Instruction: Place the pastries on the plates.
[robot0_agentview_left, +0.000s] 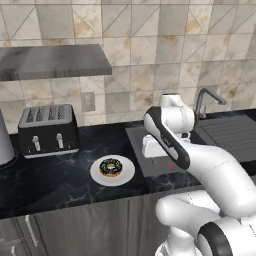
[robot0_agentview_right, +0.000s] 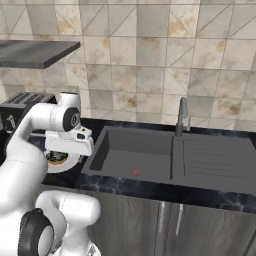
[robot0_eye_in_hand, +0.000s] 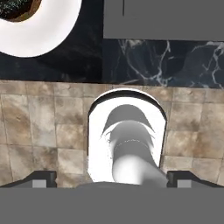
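Toaster (robot0_agentview_left: 48, 130) far left on the dark counter (robot0_agentview_left: 55, 180). Right of it, white plate (robot0_agentview_left: 112, 170) with the donut (robot0_agentview_left: 110, 167) lying in its middle. Just right of the plate, the sink (robot0_agentview_right: 135, 150) with faucet (robot0_agentview_right: 182, 117) behind it. Arm bends over the counter between plate and sink. Gripper (robot0_eye_in_hand: 111, 179) is wide open, fingertips (robot0_eye_in_hand: 41, 179) far apart, nothing between them; hand view has the plate (robot0_eye_in_hand: 39, 35) rim and a donut (robot0_eye_in_hand: 17, 8) edge at top left, sink corner top right.
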